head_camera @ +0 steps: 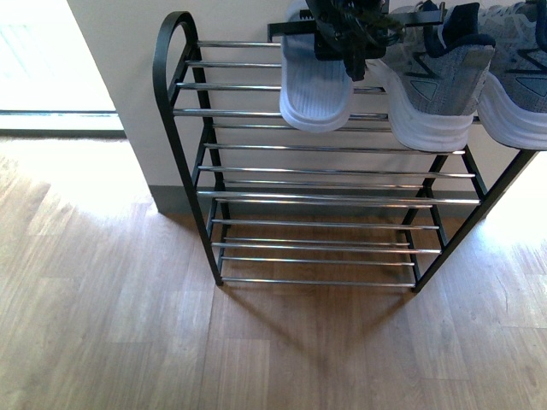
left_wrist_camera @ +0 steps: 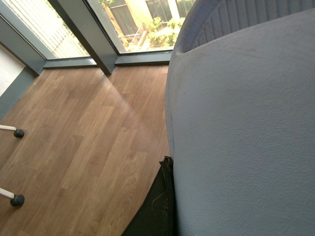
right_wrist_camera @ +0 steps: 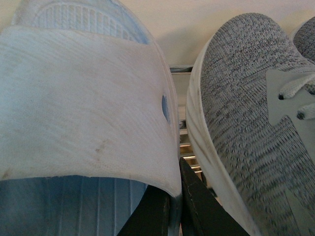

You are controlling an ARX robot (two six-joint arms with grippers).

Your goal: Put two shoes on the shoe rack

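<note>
- Slide (right_wrist_camera: 83, 98), pale blue-white, is seen gripped at the side edge of its strap by the right hand (right_wrist_camera: 173, 196). A dark finger is placed on each side of that edge, so the hand is judged clenched on it. The slide lies on the top tier of the shoe rack (head_camera: 171, 77), its toe overhanging the front rod.
- Just beside this hand, on the side away from the slide, a grey knit sneaker (right_wrist_camera: 246, 123) is parked on the same tier, its white sole almost against the slide. A snag on it could be caused by any sideways swing during release.
- A tip-off is judged the main risk: the overhanging toe could be dragged forward if the fingers are withdrawn before the strap is freed.
- Beyond the first sneaker, a further sneaker (head_camera: 521, 81) is set at the tier's end.
- Below the hand, the lower tiers of chrome rods are seen bare, then the wooden floor (head_camera: 128, 325).
- At the left hand (left_wrist_camera: 160, 196), only one dark finger is shown, pressed next to a second slide (left_wrist_camera: 246, 128) that fills the view. Whether this is grasped cannot be told.
- Far past it, a window (left_wrist_camera: 147, 19) and two caster wheels (left_wrist_camera: 18, 132) are seen.
</note>
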